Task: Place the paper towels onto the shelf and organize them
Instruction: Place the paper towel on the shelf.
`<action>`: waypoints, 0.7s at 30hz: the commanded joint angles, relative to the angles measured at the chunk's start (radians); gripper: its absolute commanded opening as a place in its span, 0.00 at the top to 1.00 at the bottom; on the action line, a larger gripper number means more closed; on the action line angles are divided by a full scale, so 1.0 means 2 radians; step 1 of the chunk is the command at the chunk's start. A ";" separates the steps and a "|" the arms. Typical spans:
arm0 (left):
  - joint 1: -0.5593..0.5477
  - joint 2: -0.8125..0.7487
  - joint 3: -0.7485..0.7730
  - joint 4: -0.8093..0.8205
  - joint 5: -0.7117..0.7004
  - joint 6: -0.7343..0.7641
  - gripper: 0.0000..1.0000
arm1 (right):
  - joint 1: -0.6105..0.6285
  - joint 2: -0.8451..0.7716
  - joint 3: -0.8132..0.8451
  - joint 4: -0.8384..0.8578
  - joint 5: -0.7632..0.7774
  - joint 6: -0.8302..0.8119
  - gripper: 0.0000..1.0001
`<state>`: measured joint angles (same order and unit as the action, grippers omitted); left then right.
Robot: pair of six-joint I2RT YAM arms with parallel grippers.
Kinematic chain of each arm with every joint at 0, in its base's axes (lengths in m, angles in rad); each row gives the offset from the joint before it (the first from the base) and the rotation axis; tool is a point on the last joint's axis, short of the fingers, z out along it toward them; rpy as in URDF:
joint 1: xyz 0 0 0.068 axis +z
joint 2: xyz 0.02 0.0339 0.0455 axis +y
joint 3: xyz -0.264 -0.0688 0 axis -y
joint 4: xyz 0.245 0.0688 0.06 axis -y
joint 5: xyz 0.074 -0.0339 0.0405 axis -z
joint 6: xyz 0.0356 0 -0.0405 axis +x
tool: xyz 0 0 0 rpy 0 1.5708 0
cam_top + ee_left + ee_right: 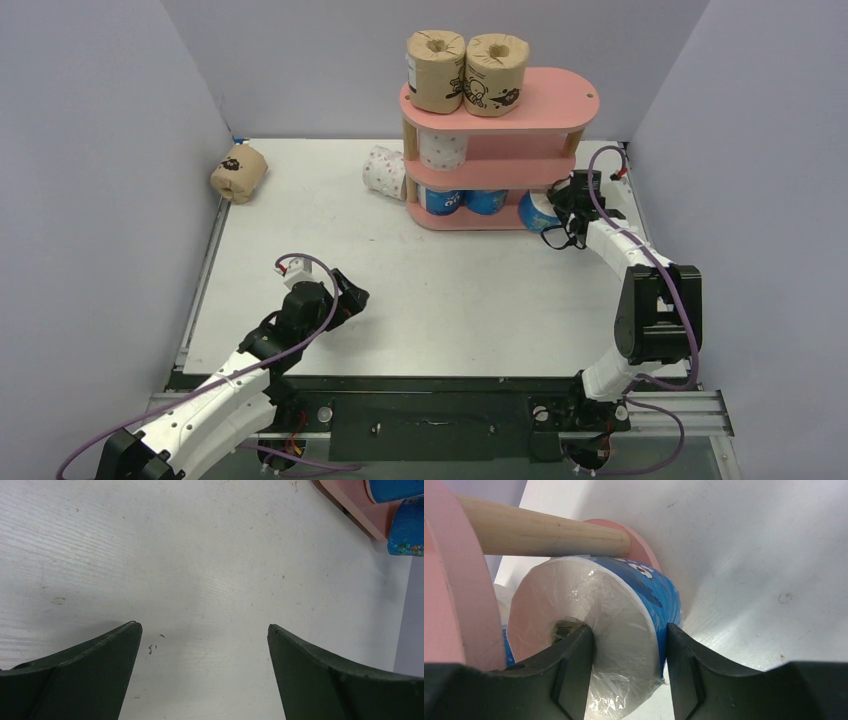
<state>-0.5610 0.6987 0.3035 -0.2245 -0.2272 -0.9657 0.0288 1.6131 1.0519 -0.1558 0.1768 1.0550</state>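
I judge the job a bit over halfway done. On the shelf [560,100], the top tier carries two brown rolls [436,70]. The middle tier shows one white roll [443,148], and the bottom tier has two blue rolls [442,200] side by side.

My right tool [626,667] is clamped on the third blue roll [624,610], one finger in its core and the other on its outer wrap. It holds the roll at the three o'clock end of the bottom tier; I cannot tell whether the roll sits fully on the board. My left tool [205,645] hangs open over bare surface [150,555], holding nothing.

What is left, as I see it, is to let go of this blue one and then fetch two strays. The loose brown roll [238,173] lies at ten o'clock by the wall, and the loose white roll [383,170] lies on the surface just beside the shelf's nine o'clock end. I see only those two white ones.
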 commanded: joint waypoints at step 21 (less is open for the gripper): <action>0.003 -0.002 -0.002 0.033 0.005 -0.004 0.03 | 0.006 -0.050 0.002 0.046 -0.024 0.010 0.34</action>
<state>-0.5610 0.7082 0.3035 -0.2050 -0.2264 -0.9657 0.0330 1.6020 1.0542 -0.1345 0.1524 1.0660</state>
